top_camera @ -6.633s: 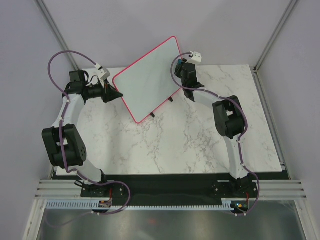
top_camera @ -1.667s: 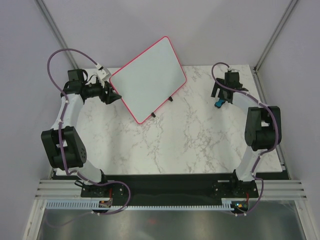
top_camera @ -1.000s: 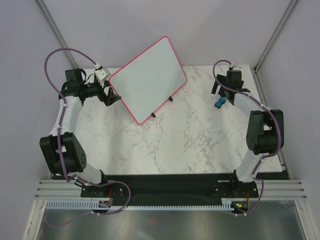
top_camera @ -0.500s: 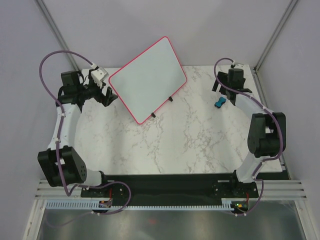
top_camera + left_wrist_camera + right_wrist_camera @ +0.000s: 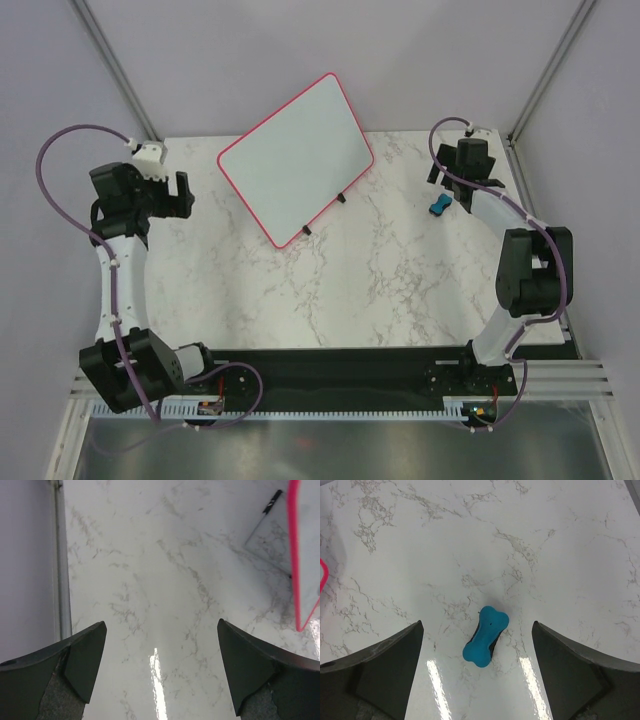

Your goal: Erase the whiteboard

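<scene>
**A:** Where's the board right now?

**B:** The large rounded-corner whiteboard [image 5: 295, 160] with the thin pink-red frame is propped at a tilt on its small black feet [image 5: 343, 198]. It's at the back of the white marble-patterned table [image 5: 380, 290], between the two arms. From up top its face reads blank, and I can't spot any writing.

**A:** And the arms?

**B:** Both well apart from it. The left gripper [image 5: 183, 193] hangs out by the left edge, jaws spread wide with nothing between them. Its wrist view only catches the board's pink edge at far right. The right gripper [image 5: 476, 627] is spread too, hovering over a small blue bone-shaped eraser [image 5: 486, 636]. That's lying loose on the marble, and neither finger touches it.

**A:** So what's the move?

**B:** My read is the wiping looks finished and this is the let-go and clear-off. To do that well, keep those jaws wide and rise straight up before swinging anywhere. That way no fingertip flicks the eraser across the table.

**A:** And if a mark was missed?

**B:** Then come down over the eraser and turn the wrist first, because it lies on a slant between the fingers. Close across its narrow waist. I'd bring the left arm in to steady the board's edge too. It only stands on those little feet, so I'd expect it to slide or tip under a push.
</scene>
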### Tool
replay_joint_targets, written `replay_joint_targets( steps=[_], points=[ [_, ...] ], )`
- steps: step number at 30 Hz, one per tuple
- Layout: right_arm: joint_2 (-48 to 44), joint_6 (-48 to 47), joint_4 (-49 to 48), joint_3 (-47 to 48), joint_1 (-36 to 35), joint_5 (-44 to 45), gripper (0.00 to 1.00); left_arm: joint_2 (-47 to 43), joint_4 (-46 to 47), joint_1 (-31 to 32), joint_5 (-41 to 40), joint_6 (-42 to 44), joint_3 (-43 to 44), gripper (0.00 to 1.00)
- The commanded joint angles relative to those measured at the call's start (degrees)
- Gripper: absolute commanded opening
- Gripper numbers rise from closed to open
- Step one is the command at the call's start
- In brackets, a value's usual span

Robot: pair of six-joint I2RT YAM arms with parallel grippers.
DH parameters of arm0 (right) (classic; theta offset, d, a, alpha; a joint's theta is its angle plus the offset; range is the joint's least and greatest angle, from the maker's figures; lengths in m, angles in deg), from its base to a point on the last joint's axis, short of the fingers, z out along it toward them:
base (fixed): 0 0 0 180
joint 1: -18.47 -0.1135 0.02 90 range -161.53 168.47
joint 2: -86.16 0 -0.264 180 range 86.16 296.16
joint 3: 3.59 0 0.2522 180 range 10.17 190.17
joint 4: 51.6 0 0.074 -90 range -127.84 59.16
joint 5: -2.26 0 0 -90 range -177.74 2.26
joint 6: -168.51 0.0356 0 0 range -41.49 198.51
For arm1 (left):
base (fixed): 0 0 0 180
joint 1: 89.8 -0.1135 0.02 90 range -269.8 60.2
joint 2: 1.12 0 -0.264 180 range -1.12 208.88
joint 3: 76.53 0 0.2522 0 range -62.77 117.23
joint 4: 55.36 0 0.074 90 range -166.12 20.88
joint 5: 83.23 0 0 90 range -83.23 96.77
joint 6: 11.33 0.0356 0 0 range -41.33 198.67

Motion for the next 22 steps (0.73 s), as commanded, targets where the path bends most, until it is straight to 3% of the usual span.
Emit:
replay_joint_targets(
  steps=[1,3,11,22],
  points=[
    [-2.77,-0.28,-1.73,0.06,0.18,1.64,0.98,-2.76,0.05,-3.37,-10.3,-6.18,-2.65,0.99],
    [-2.51,-0.28,-1.82,-0.12,0.18,0.94,0.98,-3.03,0.23,-4.69,-14.53,-6.97,-4.66,0.99],
    [-3.39,-0.02,-1.82,-0.82,0.18,1.99,0.98,-4.7,2.78,-7.07,-17.17,-4.51,-12.41,0.99],
    [-6.54,0.16,-3.22,-3.72,0.18,2.33,0.98,-5.84,3.31,-7.07,-13.05,-2.93,-14.52,0.99]
  ],
)
